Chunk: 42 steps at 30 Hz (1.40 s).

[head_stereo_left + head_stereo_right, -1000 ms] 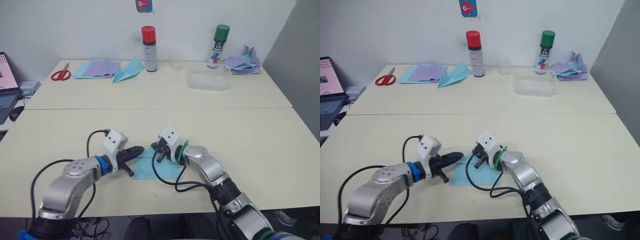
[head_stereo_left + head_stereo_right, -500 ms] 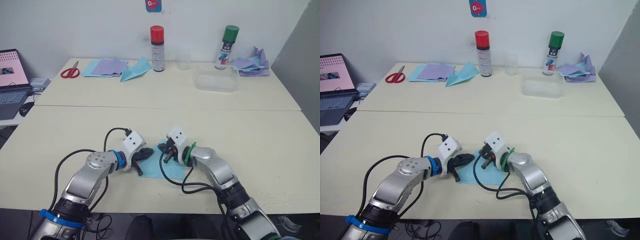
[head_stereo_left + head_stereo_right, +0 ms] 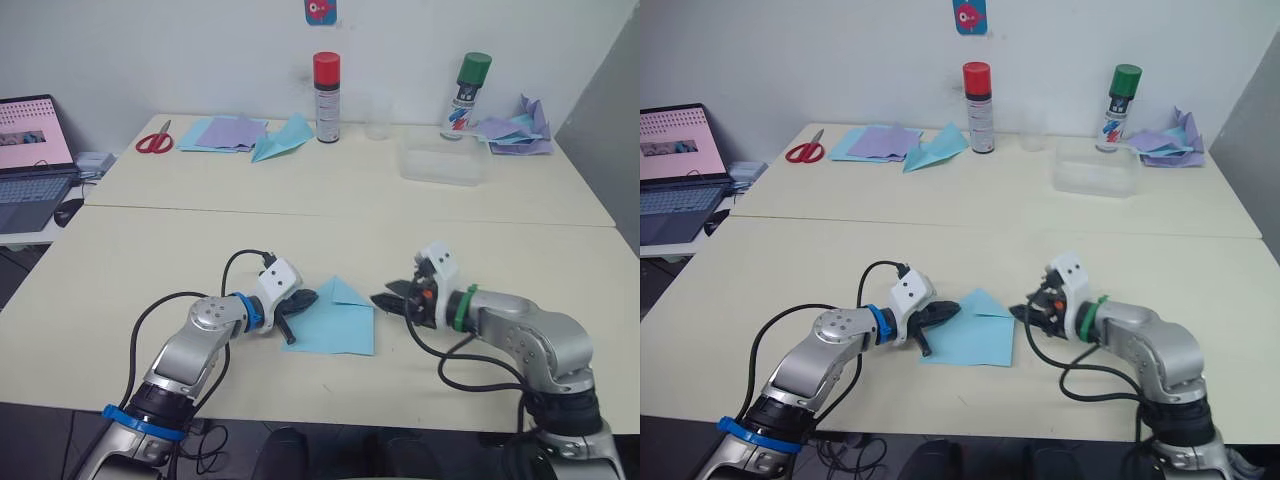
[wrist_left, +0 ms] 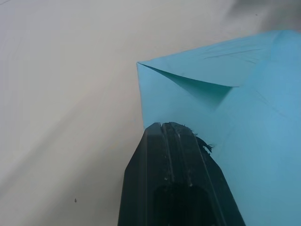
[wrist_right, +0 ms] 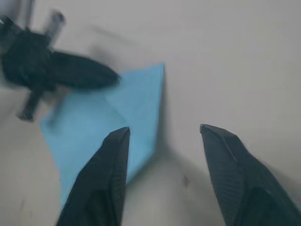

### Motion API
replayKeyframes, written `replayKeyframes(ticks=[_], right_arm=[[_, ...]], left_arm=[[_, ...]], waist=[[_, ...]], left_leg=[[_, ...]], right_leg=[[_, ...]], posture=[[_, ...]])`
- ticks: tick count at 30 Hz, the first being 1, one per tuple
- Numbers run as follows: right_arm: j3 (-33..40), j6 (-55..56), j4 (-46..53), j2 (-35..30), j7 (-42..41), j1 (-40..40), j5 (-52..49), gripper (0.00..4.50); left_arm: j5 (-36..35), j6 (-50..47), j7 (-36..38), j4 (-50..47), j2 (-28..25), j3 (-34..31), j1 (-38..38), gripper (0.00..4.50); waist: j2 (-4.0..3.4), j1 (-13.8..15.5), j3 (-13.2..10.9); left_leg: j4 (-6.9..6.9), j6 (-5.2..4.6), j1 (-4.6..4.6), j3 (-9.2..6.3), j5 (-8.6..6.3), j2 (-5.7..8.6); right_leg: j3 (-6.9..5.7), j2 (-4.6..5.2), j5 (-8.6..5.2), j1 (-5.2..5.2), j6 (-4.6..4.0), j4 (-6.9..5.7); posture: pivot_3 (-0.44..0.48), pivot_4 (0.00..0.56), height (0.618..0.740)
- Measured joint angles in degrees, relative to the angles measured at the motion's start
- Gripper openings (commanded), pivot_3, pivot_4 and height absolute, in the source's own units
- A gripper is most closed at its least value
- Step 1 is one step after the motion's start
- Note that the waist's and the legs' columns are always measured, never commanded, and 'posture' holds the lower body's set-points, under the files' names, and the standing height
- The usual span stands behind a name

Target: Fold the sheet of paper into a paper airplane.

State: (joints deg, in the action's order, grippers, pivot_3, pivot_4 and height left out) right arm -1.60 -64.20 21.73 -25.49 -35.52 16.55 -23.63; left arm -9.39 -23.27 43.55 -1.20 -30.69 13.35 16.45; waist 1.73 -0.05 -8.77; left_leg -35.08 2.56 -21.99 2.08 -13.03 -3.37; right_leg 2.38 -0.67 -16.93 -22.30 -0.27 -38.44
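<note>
On the near worktop [image 3: 120, 260] the sheet of paper [image 3: 335, 322] is seen lying flat between the two arms, one corner turned over into a triangular flap, so only an early fold is judged done and most folds remain. The left pincer [image 3: 300, 303] is pressed closed on the sheet's edge, while the right pincer [image 3: 385, 300] is held open just beside it, gripping nothing. At the far side, the clear plastic box [image 3: 445, 163] appears empty.

We see a sky-blue sheet [image 3: 338, 320] on a cream desk [image 3: 300, 210]. Our fingers [image 4: 176, 174] are black. Far back lie red scissors [image 3: 155, 141] and lilac sheets [image 3: 235, 131].
</note>
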Motion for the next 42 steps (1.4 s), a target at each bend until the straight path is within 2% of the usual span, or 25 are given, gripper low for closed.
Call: replayKeyframes(ticks=[3,4,7,9,13,19,23,31,42], right_arm=[[-3.87,6.54,-2.34,-4.09,-0.94,-0.44,3.48,0.23],[-5.33,8.65,-3.03,-4.43,-1.10,-0.44,4.60,0.02],[-9.32,13.31,-5.54,-3.26,-1.67,-0.45,6.33,0.02],[-10.17,15.28,-6.49,-1.91,-1.75,-0.34,6.61,0.02],[-12.06,16.17,-7.04,1.62,-1.83,-0.32,6.46,0.02],[-8.91,12.98,-8.96,8.20,-0.51,-0.17,1.54,0.02],[-6.46,12.17,-9.12,8.00,0.29,0.31,0.81,0.02],[-6.62,10.56,-8.94,11.46,2.55,2.15,-0.44,0.02],[-6.53,9.28,-8.00,12.86,4.68,2.16,-0.98,0.02]], left_arm=[[0.56,0.18,0.21,0.07,0.21,-0.02,0.03,0.00],[0.62,0.21,0.31,0.09,0.34,-0.03,0.02,0.00],[0.66,0.39,0.70,0.06,0.61,-0.05,-0.03,0.00],[0.69,0.45,0.84,0.02,0.66,-0.10,-0.03,0.00],[0.93,0.86,0.82,-0.03,0.70,-0.15,-0.14,0.00],[1.08,0.87,1.14,-0.26,0.71,-0.16,-0.03,0.00],[0.96,-0.26,3.47,1.09,0.73,-0.16,1.83,0.00],[1.65,-0.63,7.17,5.55,2.41,1.69,7.57,0.00],[3.01,0.09,9.87,5.13,3.16,2.80,8.07,0.00]], waist=[[-0.10,-0.12,0.00],[-0.09,-0.11,0.00],[-0.09,-0.04,0.00],[-0.08,-0.04,0.01],[-0.06,-0.04,0.03],[-0.07,-0.01,0.02],[-0.07,0.04,0.03],[-0.07,0.03,0.02],[-0.06,-0.03,0.02]], left_leg=[[0.02,-0.06,-0.01,-0.06,0.03,-0.02],[0.02,-0.06,0.00,-0.11,0.03,-0.03],[0.02,-0.06,-0.07,-0.11,0.03,0.00],[0.02,-0.06,-0.18,-0.07,0.03,0.03],[-0.01,-0.07,-0.37,-0.10,0.04,0.02],[-0.01,-0.07,-0.48,-0.12,0.04,0.01],[-0.03,-0.07,-0.53,-0.14,0.04,0.08],[-0.06,-0.11,-0.76,-0.24,0.06,0.17],[-0.06,-0.12,-0.90,-0.28,0.05,0.47]], right_leg=[[-0.04,-0.02,0.05,0.00,0.08,0.34],[-0.08,-0.03,0.05,-0.03,0.08,0.41],[-0.07,-0.03,0.06,0.01,0.10,0.54],[-0.04,-0.03,0.29,0.08,0.50,0.56],[-0.07,-0.03,0.38,0.04,0.65,0.56],[-0.10,-0.03,0.38,0.01,0.64,0.57],[-0.09,-0.03,0.38,-0.01,0.65,0.62],[-0.17,-0.15,0.38,-0.09,0.66,0.64],[-0.14,0.04,0.25,-0.12,0.90,0.69]], posture=[[0.000,0.150,0.740],[0.000,0.150,0.740],[0.000,0.150,0.740],[0.000,0.150,0.740],[0.000,0.150,0.740],[0.000,0.150,0.740],[0.000,0.150,0.740],[0.000,0.150,0.740],[0.000,0.150,0.740]])
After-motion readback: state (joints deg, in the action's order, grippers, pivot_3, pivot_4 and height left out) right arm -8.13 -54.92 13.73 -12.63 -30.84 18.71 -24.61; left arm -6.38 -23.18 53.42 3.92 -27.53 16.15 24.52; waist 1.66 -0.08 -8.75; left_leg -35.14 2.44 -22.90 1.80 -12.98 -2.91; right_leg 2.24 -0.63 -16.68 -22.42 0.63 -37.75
